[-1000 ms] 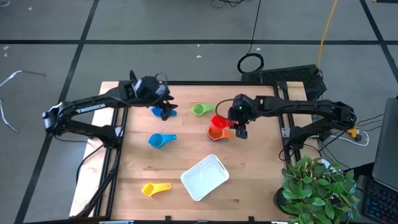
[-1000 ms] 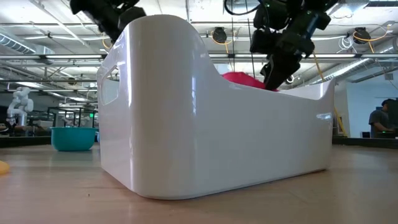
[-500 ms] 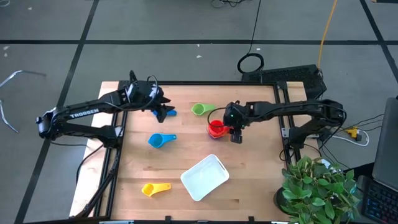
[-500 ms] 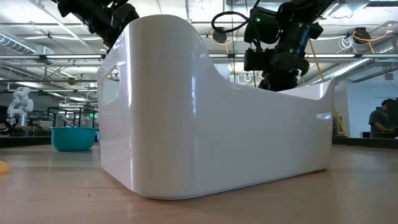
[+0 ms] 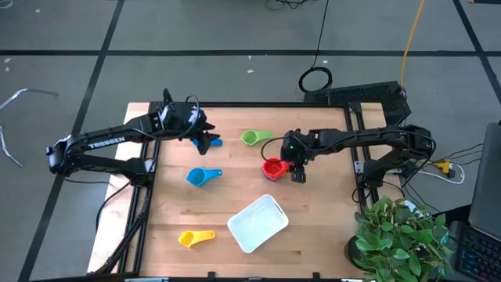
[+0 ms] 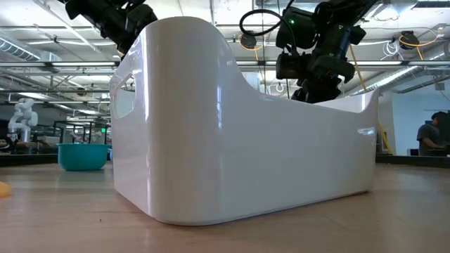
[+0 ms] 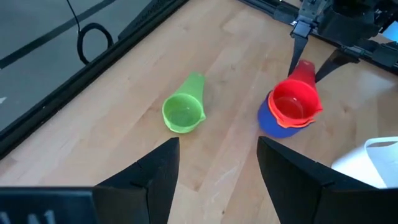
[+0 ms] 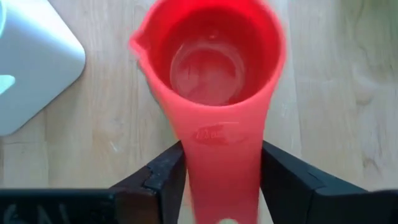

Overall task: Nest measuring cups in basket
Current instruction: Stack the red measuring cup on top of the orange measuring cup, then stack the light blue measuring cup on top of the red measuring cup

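Observation:
The red measuring cup (image 5: 272, 166) sits upright, nested in an orange cup (image 7: 313, 117) that sits in a blue one (image 7: 267, 122) on the table. My right gripper (image 5: 287, 168) is part open around the red cup's handle. A green cup (image 5: 250, 138) sits upright toward the far edge. My left gripper (image 5: 204, 139) is open over a blue cup (image 5: 215, 142), which it mostly hides. A second blue cup (image 5: 202, 177) and a yellow cup (image 5: 194, 237) rest on the table. The white basket (image 5: 257, 223) stands near the near edge. My right gripper has the red cup's flat handle (image 8: 219, 146) between its two fingers (image 8: 163, 177), one on each long edge. It comes from the table's right, slanting down. The cup stays upright, its bowl (image 8: 208, 68) resting inside the orange cup.
In the low view the basket's wall (image 6: 239, 126) hides most of the table; my right gripper (image 6: 316, 74) shows above it. Black frame rails edge the table. A potted plant (image 5: 403, 239) stands off the near right corner. Bare wood lies between the cups and the basket.
My right gripper has moved down and toward the near edge, carrying the red cup from above the orange cup into it. The red cup has dropped out of sight behind the basket wall in the low view. My left arm has drawn back slightly toward the table's left.

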Robot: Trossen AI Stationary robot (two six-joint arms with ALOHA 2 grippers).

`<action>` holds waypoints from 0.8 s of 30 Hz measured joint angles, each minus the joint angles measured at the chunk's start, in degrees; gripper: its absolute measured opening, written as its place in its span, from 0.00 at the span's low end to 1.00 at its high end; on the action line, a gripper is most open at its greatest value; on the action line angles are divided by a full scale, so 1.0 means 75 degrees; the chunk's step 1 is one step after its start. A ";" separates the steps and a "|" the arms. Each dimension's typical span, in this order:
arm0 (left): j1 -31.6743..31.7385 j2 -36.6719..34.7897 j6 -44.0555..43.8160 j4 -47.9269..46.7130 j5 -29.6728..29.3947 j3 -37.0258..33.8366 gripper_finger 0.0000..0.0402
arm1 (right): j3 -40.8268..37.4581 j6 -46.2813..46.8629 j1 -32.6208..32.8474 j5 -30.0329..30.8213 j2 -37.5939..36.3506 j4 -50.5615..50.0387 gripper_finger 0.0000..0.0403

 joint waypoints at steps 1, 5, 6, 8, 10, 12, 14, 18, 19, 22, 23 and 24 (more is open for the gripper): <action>0.0000 0.0000 0.0000 -0.0002 0.0000 0.0000 0.54 | 0.0000 -0.0001 0.0000 0.0003 0.0000 0.0004 0.46; 0.0000 0.0000 0.0000 -0.0003 0.0000 0.0000 0.54 | 0.0000 -0.0010 0.0000 0.0008 0.0000 0.0028 0.49; 0.0000 0.0000 -0.0001 -0.0006 -0.0003 0.0000 0.54 | 0.0000 -0.0014 0.0000 0.0008 0.0000 0.0030 0.50; 0.0000 0.0000 -0.0003 -0.0006 -0.0003 0.0000 0.54 | 0.0000 -0.0067 0.0000 0.0004 0.0000 0.0028 0.52; 0.0000 0.0000 0.0000 -0.0019 -0.0003 0.0000 0.54 | 0.0000 -0.0141 0.0000 -0.0006 -0.0019 0.0021 0.53; 0.0000 0.0000 -0.0006 -0.0075 -0.0003 0.0002 0.54 | 0.0000 -0.0164 0.0000 -0.0005 -0.0108 0.0001 0.54; 0.0000 0.0000 -0.0013 -0.0277 -0.0003 0.0009 0.54 | 0.0000 -0.0228 0.0000 -0.0010 -0.0289 0.0024 0.55; 0.0000 0.0047 -0.0086 -0.1229 -0.0006 0.0170 0.54 | -0.0003 -0.0420 -0.0035 -0.0014 -0.0904 0.0055 0.56; -0.0013 0.0089 -0.0114 -0.1519 -0.0008 0.0270 0.54 | -0.0003 -0.0467 -0.0035 -0.0008 -0.1079 0.0079 0.56; -0.0067 0.0296 -0.0169 -0.2436 -0.0126 0.0590 0.54 | -0.0003 -0.0636 -0.0055 -0.0007 -0.1542 0.0444 0.55; -0.0100 0.0372 -0.0168 -0.2707 -0.0160 0.0698 0.54 | -0.0003 -0.0701 -0.0055 -0.0009 -0.1659 0.0569 0.55; -0.0134 0.0447 -0.0165 -0.2947 -0.0194 0.0793 0.54 | -0.0003 -0.0717 -0.0055 -0.0010 -0.1769 0.0746 0.54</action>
